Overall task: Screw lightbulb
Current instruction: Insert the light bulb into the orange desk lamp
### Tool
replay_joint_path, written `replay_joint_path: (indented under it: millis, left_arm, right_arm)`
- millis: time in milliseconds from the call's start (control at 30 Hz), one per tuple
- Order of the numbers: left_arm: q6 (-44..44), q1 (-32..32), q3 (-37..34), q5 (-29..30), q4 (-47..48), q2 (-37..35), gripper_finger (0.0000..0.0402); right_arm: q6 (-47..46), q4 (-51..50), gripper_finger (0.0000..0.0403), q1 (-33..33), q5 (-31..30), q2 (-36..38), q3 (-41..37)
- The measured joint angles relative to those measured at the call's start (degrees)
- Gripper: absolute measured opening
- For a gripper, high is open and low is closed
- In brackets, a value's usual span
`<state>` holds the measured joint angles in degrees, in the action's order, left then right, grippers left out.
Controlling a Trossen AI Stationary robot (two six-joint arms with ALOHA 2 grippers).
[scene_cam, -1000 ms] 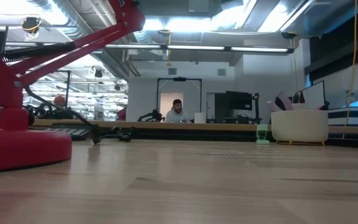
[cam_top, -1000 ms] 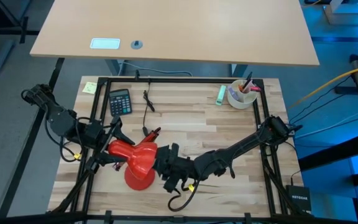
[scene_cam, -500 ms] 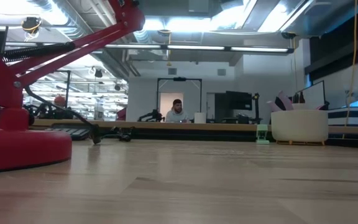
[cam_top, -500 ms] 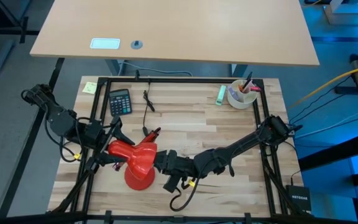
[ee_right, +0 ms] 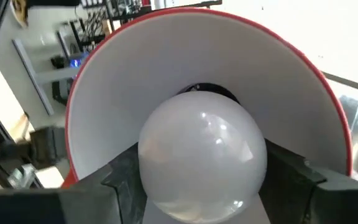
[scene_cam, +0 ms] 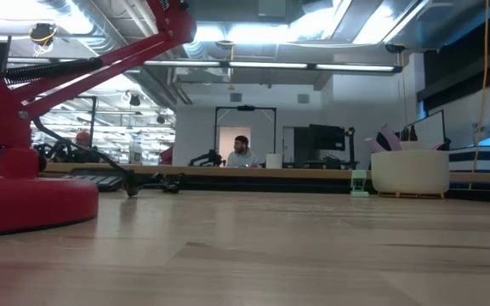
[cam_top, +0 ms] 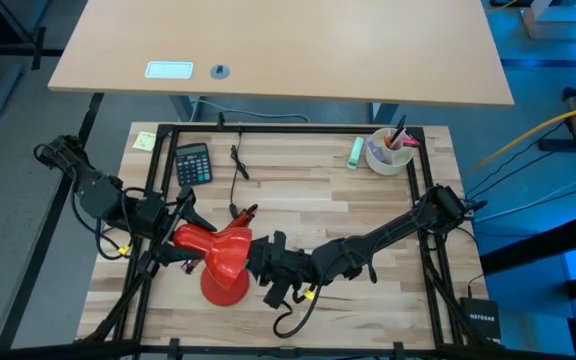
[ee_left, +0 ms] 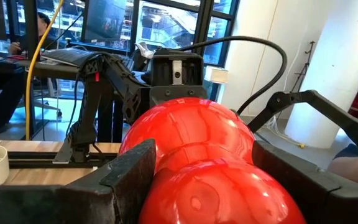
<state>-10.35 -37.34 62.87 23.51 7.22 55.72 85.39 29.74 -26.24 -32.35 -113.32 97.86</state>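
So the right pincer (ee_right: pixel 197 186) has the lightbulb (ee_right: pixel 202 154) sitting between its 2 fingers, right at the mouth of the red lamp's shade (ee_right: pixel 129 68), with the dark socket peeking out just behind the bulb. Compared with a second ago the fingers have been narrowing in on the glass, and from above the right arm has stayed pressed up to the lamp (cam_top: pixel 223 252) all along. In the wrist view both fingers look like they're flush against the bulb's sides, so I'd call it a grip being taken again, not a release. My read: it's between turns, resetting the hold for another twist. Can't see the screw base at all, so no idea how far the thread is in.

The left pincer (ee_left: pixel 197 180) hasn't budged. It's partly open but clamped on the rounded back of the red shade (ee_left: pixel 197 137), 1 finger each side, holding the lamp head steady at the near left part of the desk (cam_top: pixel 318 200). That's what the right arm gets to twist against.

The low view only shows the lamp's base (scene_cam: pixel 24 204) and its slanted arm, nothing of the bulb.

If the grip's firm, next up is probably another turn. The risk I see is the smooth glass slipping in the fingers.
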Motion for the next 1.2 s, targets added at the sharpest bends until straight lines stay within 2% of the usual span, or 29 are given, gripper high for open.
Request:
replay_joint_path:
  millis: [267, 600, 867, 1000, 1200]
  left_arm:
    - [-0.22, 0.0, 0.0, -0.04, -0.04, 0.0, 0.0253]
    - [-0.19, 0.0, 0.0, -0.16, -0.11, 0.0, 0.0253]
    - [-0.06, -0.01, 0.0, -0.36, -0.17, 0.0, 0.0253]
    - [0.01, -0.04, 0.0, -0.49, -0.2, 0.0, 0.0253]
    - [-0.23, 0.0, 0.0, -0.77, -0.35, 0.08, 0.0253]
  right_arm:
    - [-15.22, 0.34, 0.0236, 0.0, 0.0, 0.0, 0.0]
    - [-49.64, 0.73, 0.0234, 0.09, 0.16, 0.02, 0.0]
    - [-69.97, 0.12, 0.0234, 0.13, 1.04, 0.04, 0.0]
    - [-70.19, -0.19, 0.0247, 0.09, 1.91, 0.11, 0.02]
    - [-69.68, 0.07, 0.031, 0.05, 1.5, 0.02, 0.02]
